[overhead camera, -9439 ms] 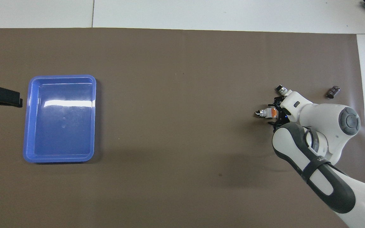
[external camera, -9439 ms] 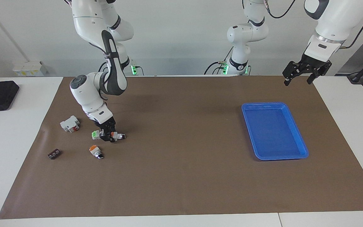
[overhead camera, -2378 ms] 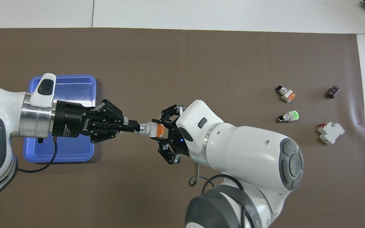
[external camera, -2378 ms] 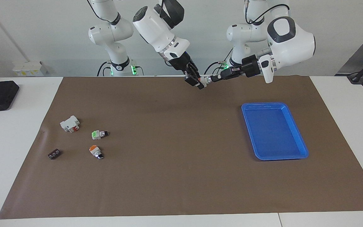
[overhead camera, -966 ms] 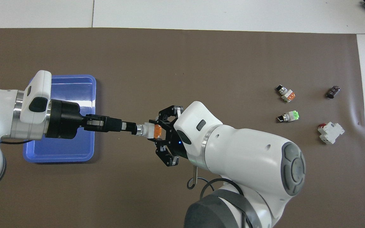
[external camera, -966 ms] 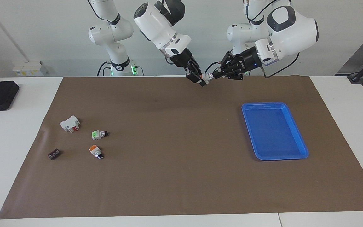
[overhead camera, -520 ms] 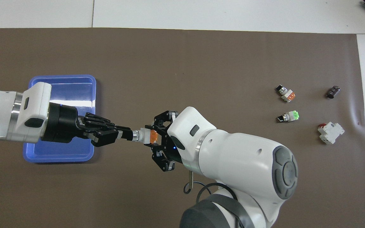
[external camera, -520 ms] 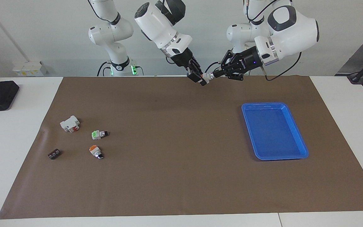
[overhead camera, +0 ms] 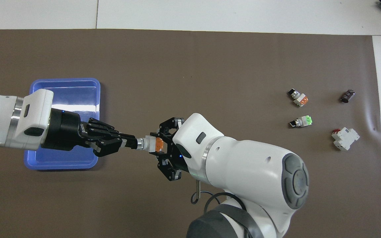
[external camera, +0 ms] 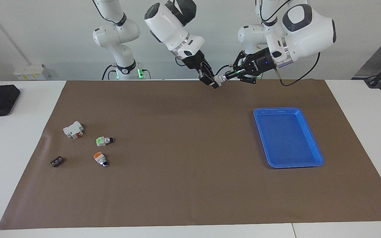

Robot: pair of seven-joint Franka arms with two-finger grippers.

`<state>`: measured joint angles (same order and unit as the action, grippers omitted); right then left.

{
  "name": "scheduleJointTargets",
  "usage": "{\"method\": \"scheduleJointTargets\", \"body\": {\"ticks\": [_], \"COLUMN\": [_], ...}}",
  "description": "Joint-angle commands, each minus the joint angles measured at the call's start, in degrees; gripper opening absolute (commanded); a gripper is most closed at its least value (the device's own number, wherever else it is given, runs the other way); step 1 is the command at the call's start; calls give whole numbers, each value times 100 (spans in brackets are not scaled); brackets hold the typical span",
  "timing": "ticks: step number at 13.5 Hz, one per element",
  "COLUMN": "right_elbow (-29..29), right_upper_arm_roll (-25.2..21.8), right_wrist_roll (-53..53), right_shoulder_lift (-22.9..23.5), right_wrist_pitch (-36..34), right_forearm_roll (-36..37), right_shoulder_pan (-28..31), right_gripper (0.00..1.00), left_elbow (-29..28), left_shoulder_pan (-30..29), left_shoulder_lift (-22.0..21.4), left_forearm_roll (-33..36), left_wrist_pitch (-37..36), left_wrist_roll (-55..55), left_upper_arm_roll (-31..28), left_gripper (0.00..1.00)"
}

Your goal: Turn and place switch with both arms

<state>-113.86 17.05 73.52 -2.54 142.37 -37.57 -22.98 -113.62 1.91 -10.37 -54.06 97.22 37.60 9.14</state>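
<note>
The table (external camera: 190, 198) carries a brown mat, and both arms are raised above the robots' end of it. The right gripper (overhead camera: 160, 144) has its jaws closed on the orange block end of the switch (overhead camera: 150, 144), which hangs in the air level between the two grippers. The left gripper (overhead camera: 129, 142) meets it end on, jaws pinched on the black knob end. A blue tray (external camera: 288, 137) lies on the mat below and beside the left gripper. Well apart from both sets of jaws, toward the right arm's end, lie a white breaker (external camera: 73, 129), a green-ended switch (external camera: 104, 140), a stubbier orange-ended switch (external camera: 100, 158) and a small dark part (external camera: 57, 161).
</note>
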Motion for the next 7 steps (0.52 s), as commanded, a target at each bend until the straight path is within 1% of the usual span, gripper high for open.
{"method": "scheduleJointTargets", "body": {"ticks": [1,2,5,6,7], "right_elbow": [-13,-13,-22,-22,-13], "right_upper_arm_roll": [-35,-35,-44,-62,-62], "right_wrist_roll": [-224,-224,-224,-224,-224], "right_shoulder_lift": [-62,-89,-98,-107,-107], "right_wrist_pitch": [72,63,2,-138,-287], "right_forearm_roll": [-32,-32,-32,-32,-32], "right_shoulder_pan": [171,171,197,276,485], "right_gripper": [95,100,100,100,100], "left_elbow": [-46,-46,-46,-46,-46], "left_shoulder_pan": [-41,-41,-50,-68,-76], "left_shoulder_lift": [-194,-194,-194,-194,-194], "left_forearm_roll": [115,123,132,219,420], "left_wrist_pitch": [-554,-598,-616,-555,-520], "left_wrist_roll": [19,10,1,1,-7], "left_upper_arm_roll": [-96,-123,-132,-132,-132], "left_gripper": [0,0,0,0,0]}}
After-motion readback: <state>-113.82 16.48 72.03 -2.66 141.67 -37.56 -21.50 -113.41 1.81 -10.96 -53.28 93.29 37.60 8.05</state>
